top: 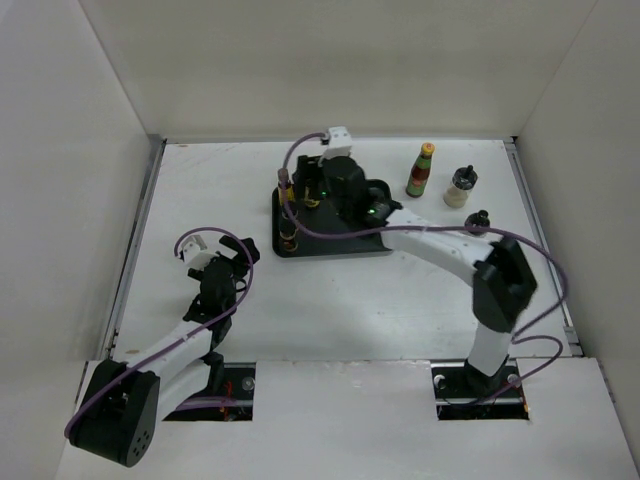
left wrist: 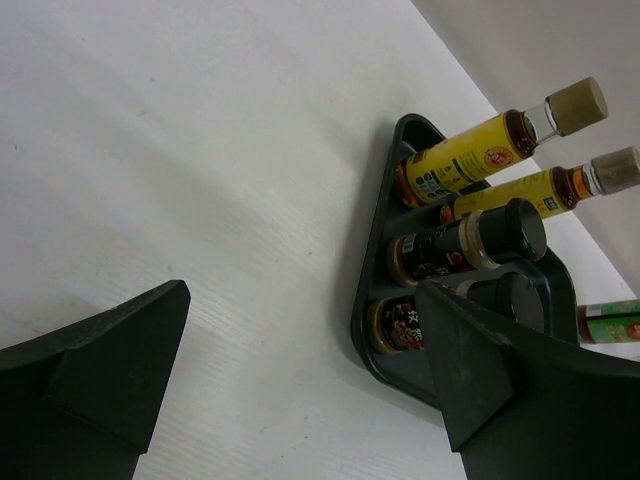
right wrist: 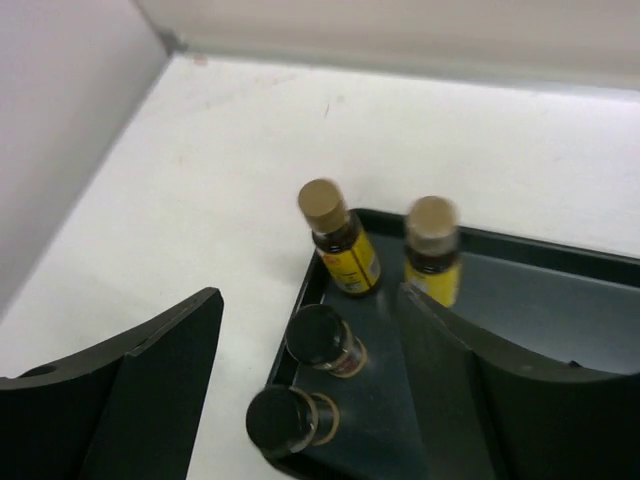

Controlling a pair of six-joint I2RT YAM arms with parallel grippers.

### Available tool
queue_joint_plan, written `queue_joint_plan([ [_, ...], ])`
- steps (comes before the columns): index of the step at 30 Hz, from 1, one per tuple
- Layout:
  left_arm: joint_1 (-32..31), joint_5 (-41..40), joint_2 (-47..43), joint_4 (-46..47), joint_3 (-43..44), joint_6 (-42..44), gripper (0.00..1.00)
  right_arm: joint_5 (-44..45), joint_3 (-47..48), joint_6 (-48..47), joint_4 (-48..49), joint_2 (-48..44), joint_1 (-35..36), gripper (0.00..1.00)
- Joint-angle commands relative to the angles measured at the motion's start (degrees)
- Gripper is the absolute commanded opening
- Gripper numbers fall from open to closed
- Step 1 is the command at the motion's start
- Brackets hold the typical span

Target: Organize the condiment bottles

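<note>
On the tabletop (top: 200,200) sits the black tray (top: 310,248). The right hand (right wrist: 308,300), released, hangs over it. The left hand (left wrist: 302,290), released too, is near its left edge. Wrist views show two yellow bottles (right wrist: 340,245) and two dark jars (right wrist: 320,340) in the tray, partly arm-hidden overhead. Overhead alone shows the whitish bottle (top: 460,187) beside the red bottle (top: 421,170), outside the tray.

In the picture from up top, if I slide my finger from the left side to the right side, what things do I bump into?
left gripper → black tray → red bottle with the green label → whitish bottle with the black cap
</note>
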Motion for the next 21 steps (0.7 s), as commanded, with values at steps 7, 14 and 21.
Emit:
queue_joint_plan([
  [7,0.0,0.4,-0.4,3.2,0.5,-0.1,1.0,22.6,-38.0,1.8,6.0,-36.8,-20.3,0.72],
  [14,-0.7,0.2,0.5,4.7,0.4,-0.1,1.0,20.3,-47.8,4.5,2.0,-41.0,-38.1,0.86],
  [21,-0.9,1.0,2.0,5.4,0.9,-0.1,1.0,14.5,-46.8,6.3,1.9,-32.7,-41.7,0.9],
])
